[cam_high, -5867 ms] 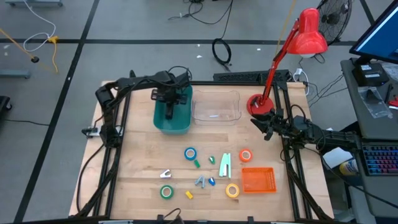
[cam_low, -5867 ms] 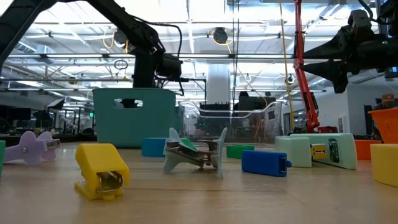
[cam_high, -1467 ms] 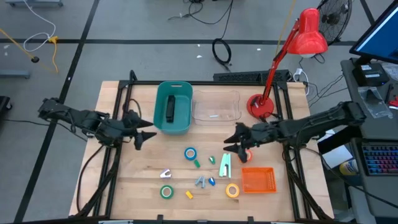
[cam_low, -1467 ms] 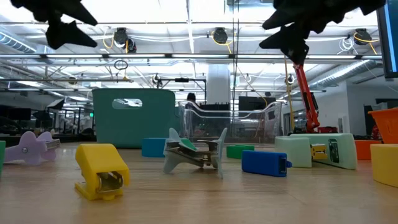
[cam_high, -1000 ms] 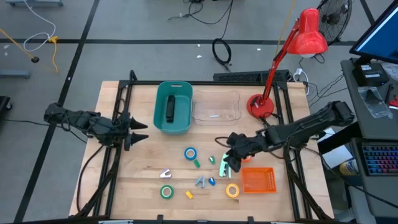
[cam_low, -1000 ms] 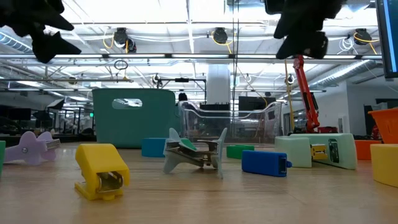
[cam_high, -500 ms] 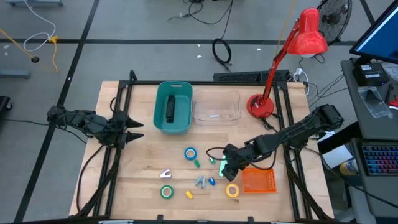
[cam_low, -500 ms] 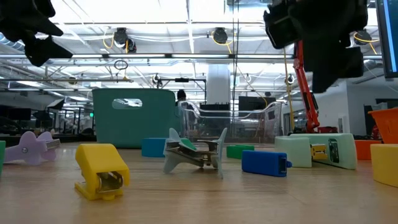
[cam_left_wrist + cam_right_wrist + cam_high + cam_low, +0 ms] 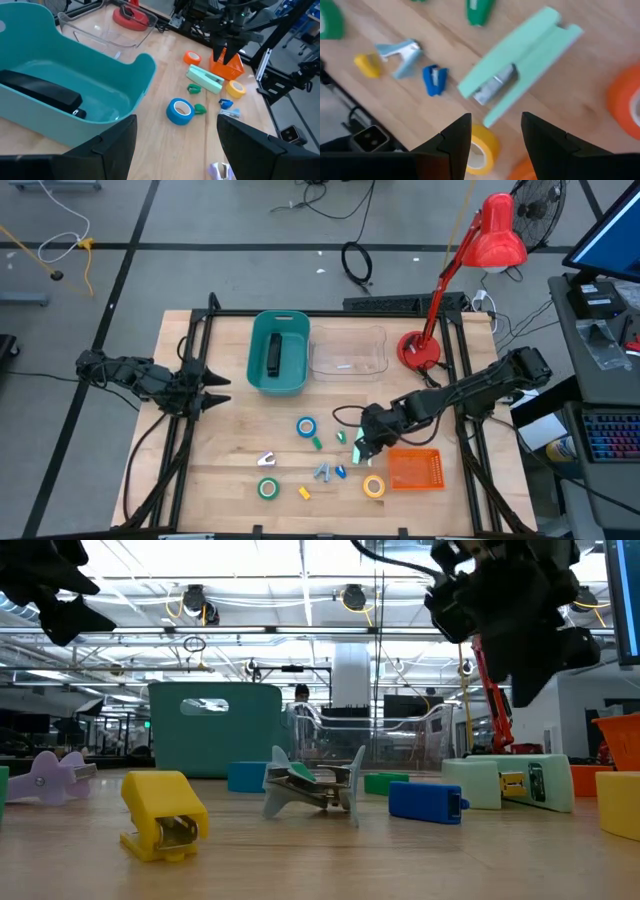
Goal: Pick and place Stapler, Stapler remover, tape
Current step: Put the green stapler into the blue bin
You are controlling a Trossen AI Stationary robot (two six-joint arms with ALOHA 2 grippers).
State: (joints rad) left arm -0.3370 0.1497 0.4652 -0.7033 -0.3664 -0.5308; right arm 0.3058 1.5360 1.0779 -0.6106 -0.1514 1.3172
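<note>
A mint-green stapler [image 9: 520, 65] lies on its side on the wooden table, also seen in the high view [image 9: 356, 452]. My right gripper [image 9: 496, 145] hangs open just above it, pointing steeply down, fingers clear of it. Tape rolls lie around it: blue [image 9: 306, 427], green [image 9: 267, 488], yellow [image 9: 374, 486] and orange-red [image 9: 191, 58]. Small staple removers lie near: grey-blue [image 9: 400, 51], blue [image 9: 435, 80], yellow [image 9: 366, 65], pale lavender [image 9: 266, 460]. A black stapler [image 9: 273, 356] lies in the teal bin [image 9: 256, 380]. My left gripper [image 9: 215, 391] waits open, left of the bin.
A clear tub [image 9: 348, 352] stands right of the teal bin. A red desk lamp [image 9: 420, 348] has its base at the far right. An orange basket [image 9: 414, 469] sits close to the right of the mint stapler. Two small green pieces [image 9: 316, 442] lie beside the blue roll.
My right gripper has come down and toward the table's near edge, over the mint-green stapler, rolling its wrist as it went. Its fingers have stayed apart. Nothing on the table has moved.
</note>
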